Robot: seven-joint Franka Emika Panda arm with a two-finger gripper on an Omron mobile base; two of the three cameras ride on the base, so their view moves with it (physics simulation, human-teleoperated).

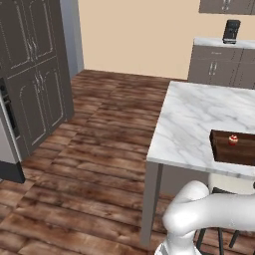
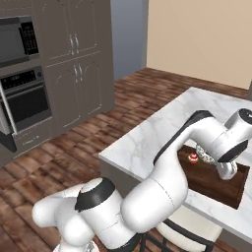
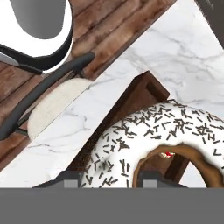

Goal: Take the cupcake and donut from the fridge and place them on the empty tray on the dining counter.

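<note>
Cupcake (image 1: pixel 233 140): red wrapper, pale frosting, cherry on top; I see it upright inside the tray (image 1: pixel 221 149). Tray: dark brown wood, low sides, on the white marble table (image 1: pixel 194 119) near its edge. Donut (image 3: pixel 153 144): white-glazed, dark sprinkles, held above the tray.

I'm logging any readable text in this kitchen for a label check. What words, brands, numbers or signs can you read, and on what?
None can be read.
The microwave has a control panel whose marks are too small and blurred to read.
The oven panel is likewise illegible.
The dark appliance shows no legible label.
</note>
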